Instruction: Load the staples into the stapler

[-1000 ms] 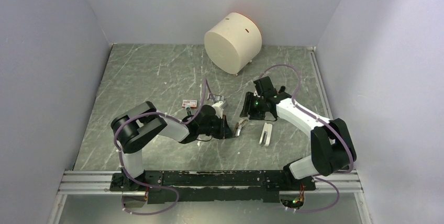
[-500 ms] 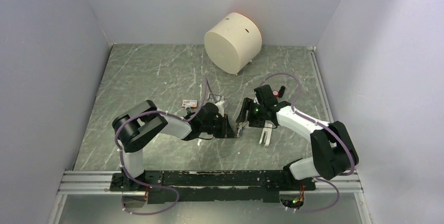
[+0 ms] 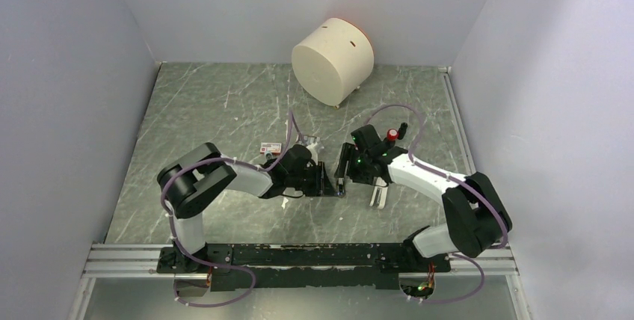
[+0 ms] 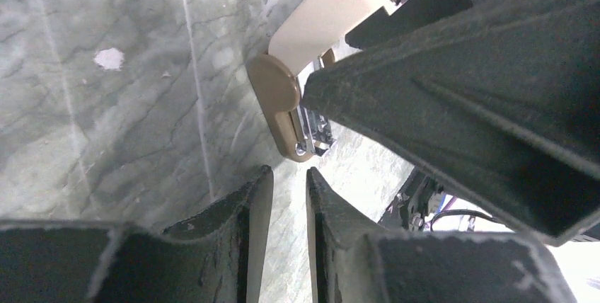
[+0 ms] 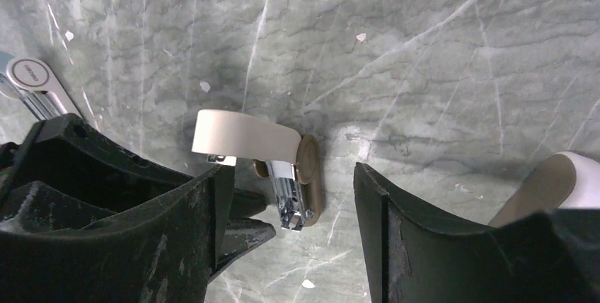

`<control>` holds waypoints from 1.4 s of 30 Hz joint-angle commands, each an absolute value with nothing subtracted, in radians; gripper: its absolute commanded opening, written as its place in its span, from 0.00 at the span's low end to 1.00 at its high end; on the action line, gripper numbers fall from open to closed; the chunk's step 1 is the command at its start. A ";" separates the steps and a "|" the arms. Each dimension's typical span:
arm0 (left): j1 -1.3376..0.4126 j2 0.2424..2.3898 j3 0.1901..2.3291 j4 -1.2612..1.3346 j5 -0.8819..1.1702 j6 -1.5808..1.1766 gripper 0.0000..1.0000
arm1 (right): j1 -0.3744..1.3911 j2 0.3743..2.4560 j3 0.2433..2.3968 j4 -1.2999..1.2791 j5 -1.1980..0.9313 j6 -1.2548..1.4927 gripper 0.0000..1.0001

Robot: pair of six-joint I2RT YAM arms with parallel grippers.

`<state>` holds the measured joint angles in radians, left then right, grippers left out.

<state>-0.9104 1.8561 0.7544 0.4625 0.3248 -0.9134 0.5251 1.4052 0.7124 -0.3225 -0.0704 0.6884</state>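
Stapler (image 5: 244, 135) lies hinged open on the bench (image 5: 424, 48), centre of frame, metal channel (image 5: 286, 200) bared. See the right fingers (image 5: 177, 246) spread wide astride it, the left fingers (image 4: 251, 204) narrow, nothing between. Best pin it steady, I'd say, keeping that channel clear.

The grey-green marbled counter (image 3: 209, 103) carries a cream drum (image 3: 333, 60) at the middle of its far edge. A small red-and-white box (image 3: 270, 147) lies left of centre, with a silvery item (image 3: 308, 140) just beside it. The beige stapler (image 5: 244, 135) lies at the centre, its top lifted. A white piece (image 3: 379, 194) lies to its right, toward the near edge.
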 commanded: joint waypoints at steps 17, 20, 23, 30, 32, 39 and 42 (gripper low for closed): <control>-0.903 1.403 0.746 -0.076 -0.268 -0.851 0.39 | 0.772 1.553 0.867 -0.509 0.324 0.768 0.56; -0.903 1.342 0.754 -0.123 -0.311 -0.841 0.40 | 0.781 1.566 0.862 -0.518 0.328 0.762 0.53; -0.902 1.294 0.759 -0.154 -0.348 -0.834 0.41 | 0.789 1.585 0.855 -0.519 0.325 0.750 0.50; -0.902 1.253 0.767 -0.199 -0.395 -0.821 0.42 | 0.797 1.631 0.876 -0.539 0.330 0.748 0.37; -0.903 1.253 0.764 -0.198 -0.388 -0.820 0.43 | 0.796 1.639 0.886 -0.556 0.361 0.764 0.32; -0.903 1.257 0.752 -0.195 -0.353 -0.824 0.43 | 0.733 1.661 0.923 -0.513 0.444 0.721 0.29; -0.903 1.248 0.749 -0.199 -0.350 -0.824 0.43 | 0.689 1.693 0.946 -0.469 0.445 0.675 0.29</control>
<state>-0.9066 1.2652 0.7395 -0.1860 -0.3500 -0.8341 0.7452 1.6459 0.9165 -0.5209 0.3729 0.7296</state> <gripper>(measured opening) 0.427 0.352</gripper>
